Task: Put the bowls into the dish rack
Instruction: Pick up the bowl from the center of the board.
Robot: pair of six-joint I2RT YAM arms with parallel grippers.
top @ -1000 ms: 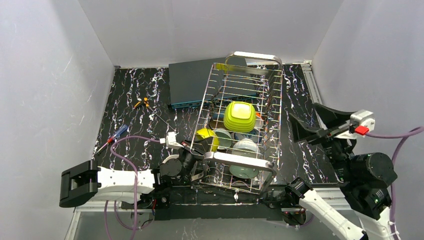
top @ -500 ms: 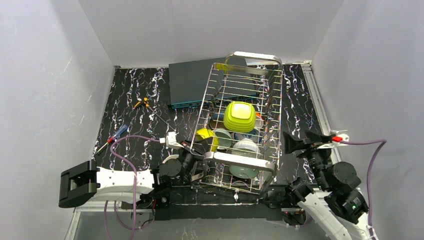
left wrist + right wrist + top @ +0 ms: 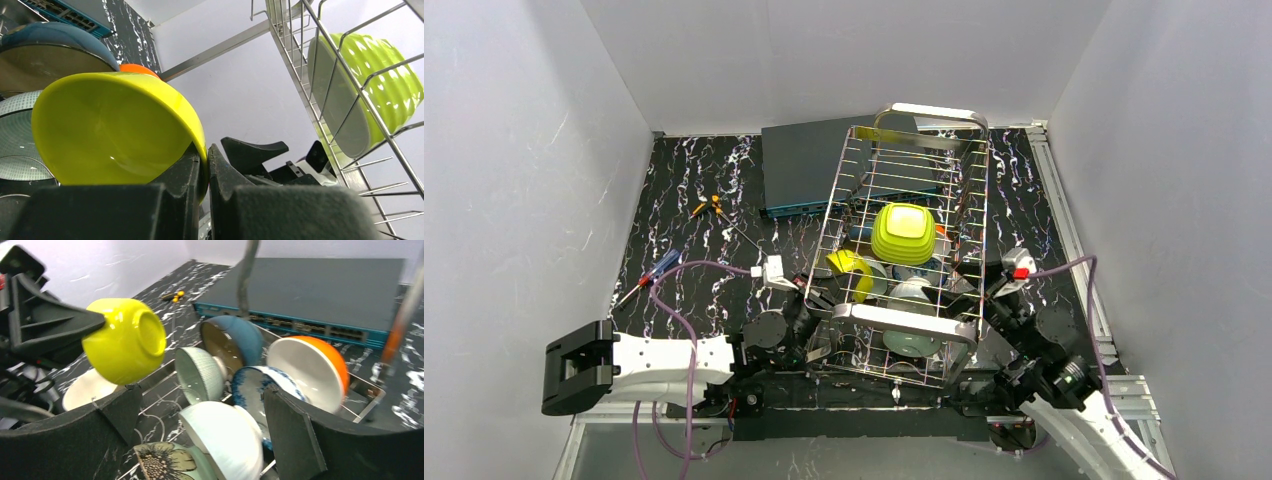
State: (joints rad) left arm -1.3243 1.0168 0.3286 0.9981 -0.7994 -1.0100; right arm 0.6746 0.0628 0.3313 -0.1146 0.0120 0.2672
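Pinching the rim of the lime-yellow round bowl (image 3: 115, 130) with my left gripper (image 3: 206, 155), jaws shut tight on the wall, I've got it hanging on its side at the near-left corner of the dish rack (image 3: 904, 322), foot pointing across the rack. My right gripper (image 3: 197, 390) is spread wide and holds nothing, sitting at the rack's right side and looking in over the crowd.

And it is a crowd: pale green bowl (image 3: 200, 372), blue-patterned bowl (image 3: 250, 387) and orange-backed bowl (image 3: 310, 370) leaning together mid-rack, the lime squarish bowl (image 3: 903, 232) propped further back.

So, the placing. I reckon the free room is right below the yellow one, with a pale bowl (image 3: 87, 387) on the table outside the rack's left side (beige, I think, though it's half hidden). Best to come down slowly, bowl kept on edge so its rim drops between wires rather than on top of them. A thin rim pinch could let it swing, so no twisting. Open only once the wires carry it, then lift straight out, clear of the rack's near handle.
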